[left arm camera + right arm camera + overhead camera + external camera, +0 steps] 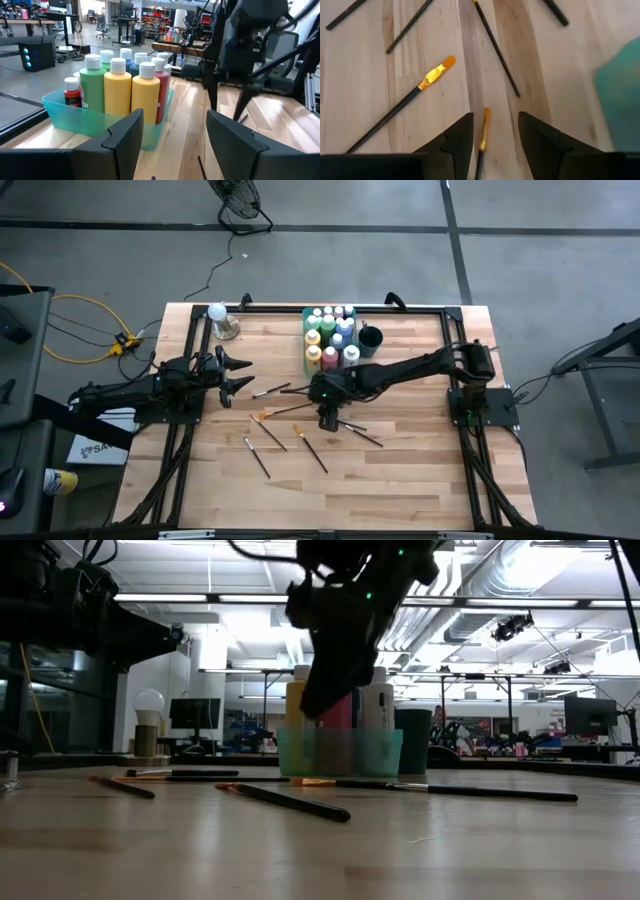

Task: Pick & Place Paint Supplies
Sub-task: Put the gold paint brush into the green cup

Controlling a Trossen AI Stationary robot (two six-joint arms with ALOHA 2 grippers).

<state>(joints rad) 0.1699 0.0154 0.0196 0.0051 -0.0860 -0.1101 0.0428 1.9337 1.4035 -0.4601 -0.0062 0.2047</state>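
Paintbrushes [312,452] litter the wooden table [400,480]; both arms' jaws spread, workshop beyond.

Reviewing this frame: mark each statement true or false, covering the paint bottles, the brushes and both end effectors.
1. The paint bottles stand in a teal bin. True.
2. All brushes are in the dark cup. False: several brushes lie loose on the table.
3. The right end effector hangs open above an orange-tipped brush. True.
4. The left end effector holds a bottle. False: it is open and empty, at the table's left side.
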